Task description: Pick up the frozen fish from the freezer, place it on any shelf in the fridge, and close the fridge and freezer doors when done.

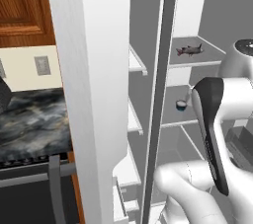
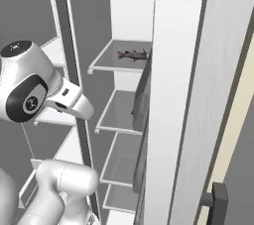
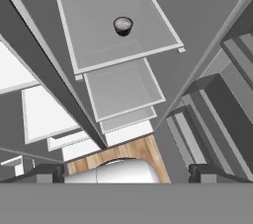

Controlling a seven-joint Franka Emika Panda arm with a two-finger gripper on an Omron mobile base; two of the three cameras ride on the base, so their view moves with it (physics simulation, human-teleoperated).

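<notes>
Left base view has the small dark reddish frozen fish (image 1: 189,50) lying on an upper white-rimmed shelf (image 1: 195,63) at the upper right of the frame, with a little dark round bowl (image 1: 181,105) on the shelf below. Hand view shows just the two dark tips of the claw (image 3: 126,172) at the bottom corners, spread wide with nothing between them, looking at that bowl (image 3: 123,25). My worry: the claw seems aimed at the bowl's shelf instead of the fish's, so reaching in from here could bump the bowl or clip a shelf edge or the tall white open doors (image 1: 94,94).

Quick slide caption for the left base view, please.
Both doors open: frozen fish lies on an upper shelf, a small bowl on the shelf below.
</notes>
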